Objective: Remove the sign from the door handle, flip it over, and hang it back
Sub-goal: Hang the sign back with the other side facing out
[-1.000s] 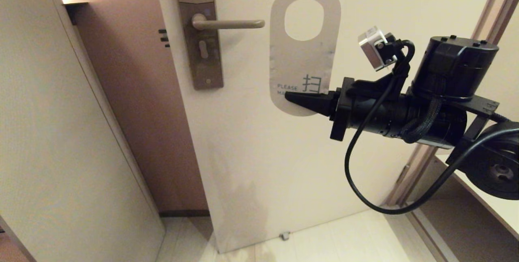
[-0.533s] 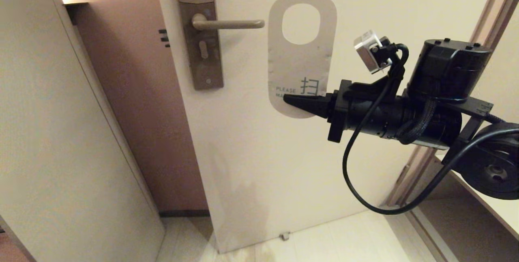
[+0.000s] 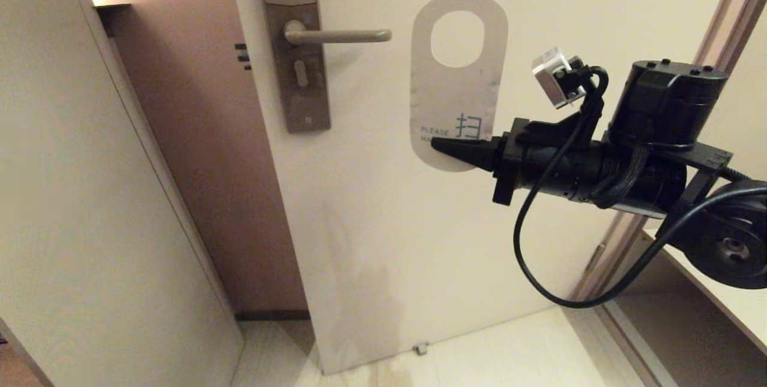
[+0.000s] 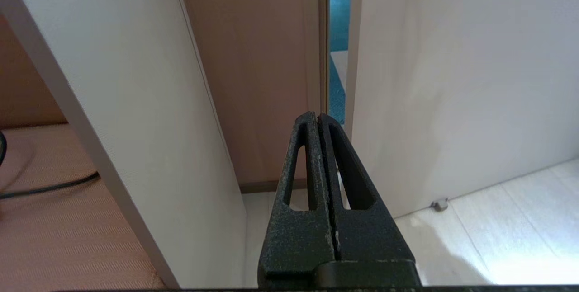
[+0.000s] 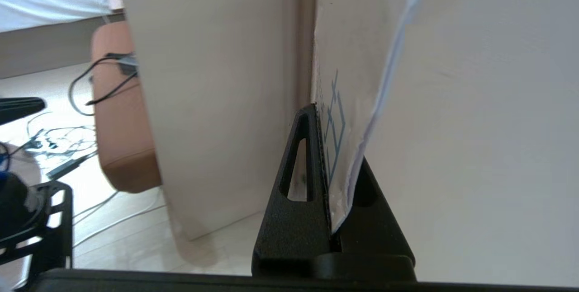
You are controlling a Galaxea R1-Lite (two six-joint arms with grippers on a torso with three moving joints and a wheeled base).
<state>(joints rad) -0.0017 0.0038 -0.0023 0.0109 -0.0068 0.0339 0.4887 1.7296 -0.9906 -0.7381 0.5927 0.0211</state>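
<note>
One thin card, the sign [image 3: 458, 84], white side toward you, hangs free of the door handle [image 3: 338, 35], off at its 4 o'clock. Your right gripper [image 3: 440, 145] is clenched on its lower end; the left gripper [image 4: 318, 122] is closed on nothing. Judge it light, flexible, likely slick: keep the pinch low, clear of the oval hole.

Your right gripper [image 5: 332, 165] clamps the sign [image 5: 357, 102] edge-on (blue print visible), beside the door [image 5: 475, 124].
</note>
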